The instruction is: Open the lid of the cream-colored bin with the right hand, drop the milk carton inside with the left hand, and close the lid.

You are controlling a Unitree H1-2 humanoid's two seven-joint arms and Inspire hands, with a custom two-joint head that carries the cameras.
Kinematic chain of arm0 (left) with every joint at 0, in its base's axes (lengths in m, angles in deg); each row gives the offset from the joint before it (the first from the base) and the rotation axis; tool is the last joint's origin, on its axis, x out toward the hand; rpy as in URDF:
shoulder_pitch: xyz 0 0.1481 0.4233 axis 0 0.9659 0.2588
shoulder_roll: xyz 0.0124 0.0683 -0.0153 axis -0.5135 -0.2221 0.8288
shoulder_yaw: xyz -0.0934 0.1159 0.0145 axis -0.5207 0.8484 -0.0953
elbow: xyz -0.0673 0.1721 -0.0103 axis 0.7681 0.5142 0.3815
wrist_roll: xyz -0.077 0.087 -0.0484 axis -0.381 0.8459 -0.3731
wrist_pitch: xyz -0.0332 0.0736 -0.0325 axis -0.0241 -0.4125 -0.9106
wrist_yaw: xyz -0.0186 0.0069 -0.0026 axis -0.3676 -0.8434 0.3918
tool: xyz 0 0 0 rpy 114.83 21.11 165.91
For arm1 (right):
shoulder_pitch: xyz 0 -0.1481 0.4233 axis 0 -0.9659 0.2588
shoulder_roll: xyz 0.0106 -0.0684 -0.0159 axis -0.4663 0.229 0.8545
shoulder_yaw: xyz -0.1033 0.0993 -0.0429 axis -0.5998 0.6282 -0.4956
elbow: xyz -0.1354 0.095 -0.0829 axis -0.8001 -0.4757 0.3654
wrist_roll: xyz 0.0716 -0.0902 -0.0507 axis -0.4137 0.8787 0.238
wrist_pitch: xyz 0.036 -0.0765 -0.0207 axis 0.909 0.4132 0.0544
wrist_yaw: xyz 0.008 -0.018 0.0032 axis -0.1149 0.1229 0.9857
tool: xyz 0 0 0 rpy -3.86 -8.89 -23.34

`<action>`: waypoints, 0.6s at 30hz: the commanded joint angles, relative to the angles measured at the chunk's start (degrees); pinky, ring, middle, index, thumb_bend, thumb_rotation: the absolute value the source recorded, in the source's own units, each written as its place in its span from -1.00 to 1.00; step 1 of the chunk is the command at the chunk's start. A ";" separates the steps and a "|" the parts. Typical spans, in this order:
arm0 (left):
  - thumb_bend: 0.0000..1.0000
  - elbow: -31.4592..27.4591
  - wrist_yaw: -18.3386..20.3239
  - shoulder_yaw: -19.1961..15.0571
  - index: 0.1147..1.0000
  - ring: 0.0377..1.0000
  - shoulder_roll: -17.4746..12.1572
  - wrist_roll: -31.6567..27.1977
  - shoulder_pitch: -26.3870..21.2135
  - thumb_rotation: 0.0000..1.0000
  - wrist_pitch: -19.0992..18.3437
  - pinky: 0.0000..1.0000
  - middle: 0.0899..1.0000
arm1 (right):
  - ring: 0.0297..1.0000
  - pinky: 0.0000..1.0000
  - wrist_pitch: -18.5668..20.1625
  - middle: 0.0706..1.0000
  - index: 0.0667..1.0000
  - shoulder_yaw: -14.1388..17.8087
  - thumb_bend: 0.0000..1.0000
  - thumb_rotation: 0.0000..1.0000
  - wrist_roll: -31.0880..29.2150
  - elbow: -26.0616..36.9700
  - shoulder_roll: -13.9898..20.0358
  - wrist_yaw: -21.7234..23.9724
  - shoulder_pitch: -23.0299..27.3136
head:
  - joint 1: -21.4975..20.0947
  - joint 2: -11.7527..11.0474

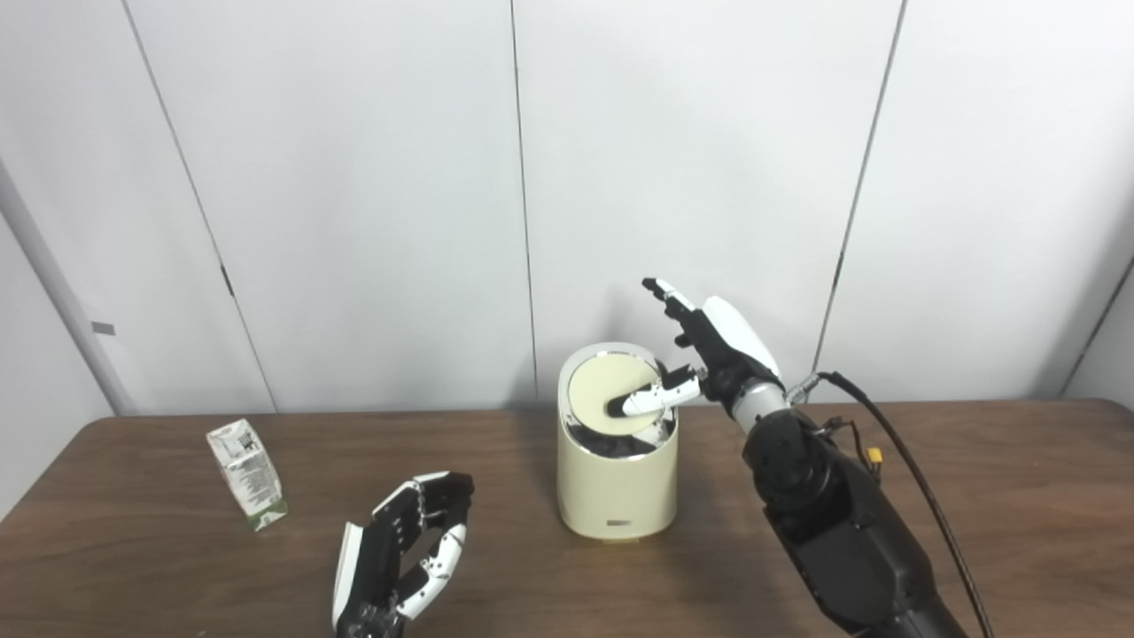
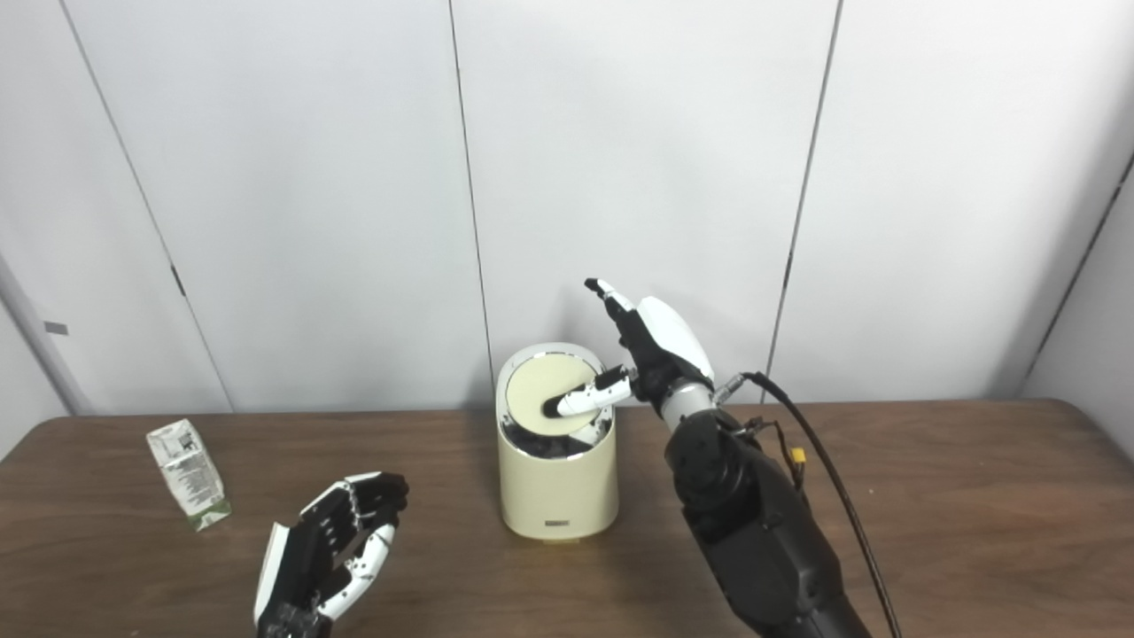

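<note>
Cream-colored cylindrical bin (image 1: 617, 483) stands mid-frame on dark brown wooden table (image 1: 1019, 496) before white panelled wall (image 1: 354, 177); right hand (image 1: 700, 354), fingers spread, presses its tilted lid (image 1: 611, 390); left hand (image 1: 403, 554) waits empty, fingers apart.

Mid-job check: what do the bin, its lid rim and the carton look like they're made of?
The cream-colored bin looks like smooth painted metal or plastic: even soft sheen, no seams; I cannot say which. Its lid rim reads as polished chrome, bright and mirror-like. The milk carton looks like printed matte paperboard, with sharp folded edges and a creased top. The table looks like dark wood-grain.
</note>
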 commanded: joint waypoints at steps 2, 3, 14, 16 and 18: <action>-0.58 1.75 -0.59 0.80 0.24 0.28 0.95 0.47 1.04 -0.61 1.70 0.18 0.26 | 0.83 0.56 0.04 0.91 0.89 -0.44 0.81 -0.76 1.00 -1.81 0.88 0.04 2.31 | -0.10 -0.12; -0.58 2.27 -0.66 0.84 0.23 0.28 0.84 0.55 0.81 -0.60 2.56 0.18 0.26 | 0.83 0.55 -0.49 0.90 0.88 -0.49 0.81 -0.76 1.15 -2.63 0.85 -0.58 2.45 | -0.14 -0.65; -0.59 2.79 -1.12 0.76 0.23 0.28 1.07 0.78 0.75 -0.60 4.14 0.17 0.26 | 0.83 0.62 -1.89 0.88 0.85 -1.61 0.78 -0.77 2.61 -5.12 0.86 -4.08 3.53 | -0.46 -1.58; -0.59 2.58 -1.29 0.72 0.23 0.28 1.08 0.98 0.83 -0.57 3.98 0.17 0.26 | 0.82 0.64 -1.73 0.87 0.85 -2.53 0.78 -0.77 3.77 -6.39 1.10 -5.25 3.68 | -0.56 -1.54; -0.59 2.36 -1.29 0.72 0.23 0.28 1.08 1.06 0.86 -0.55 3.77 0.18 0.26 | 0.81 0.64 -1.42 0.86 0.85 -3.08 0.78 -0.80 4.29 -7.24 1.22 -6.10 3.75 | -0.51 -1.57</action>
